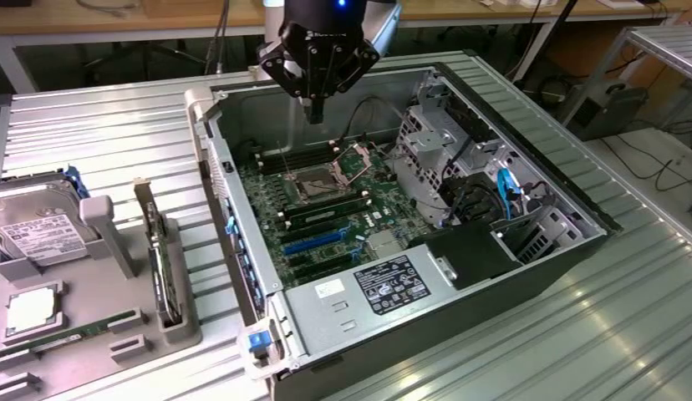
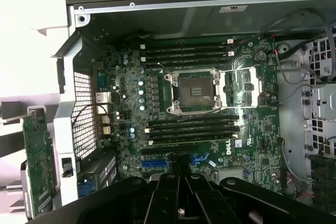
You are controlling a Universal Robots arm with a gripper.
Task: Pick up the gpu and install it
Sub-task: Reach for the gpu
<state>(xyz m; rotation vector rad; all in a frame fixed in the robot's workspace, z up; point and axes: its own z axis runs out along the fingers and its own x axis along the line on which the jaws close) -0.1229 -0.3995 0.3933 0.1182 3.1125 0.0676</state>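
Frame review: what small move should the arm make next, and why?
Probably shift toward the exterior view's left, to above the gpu: the gripper hangs shut and empty over the open computer case, while the gpu stands on edge in the grey holder outside it.

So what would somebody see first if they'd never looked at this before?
Probably the big black open computer case in the middle of the exterior view, with its green motherboard showing. The black robot gripper hangs shut above the open case. On the exterior view's left, the thin dark gpu card stands upright in a grey holder.
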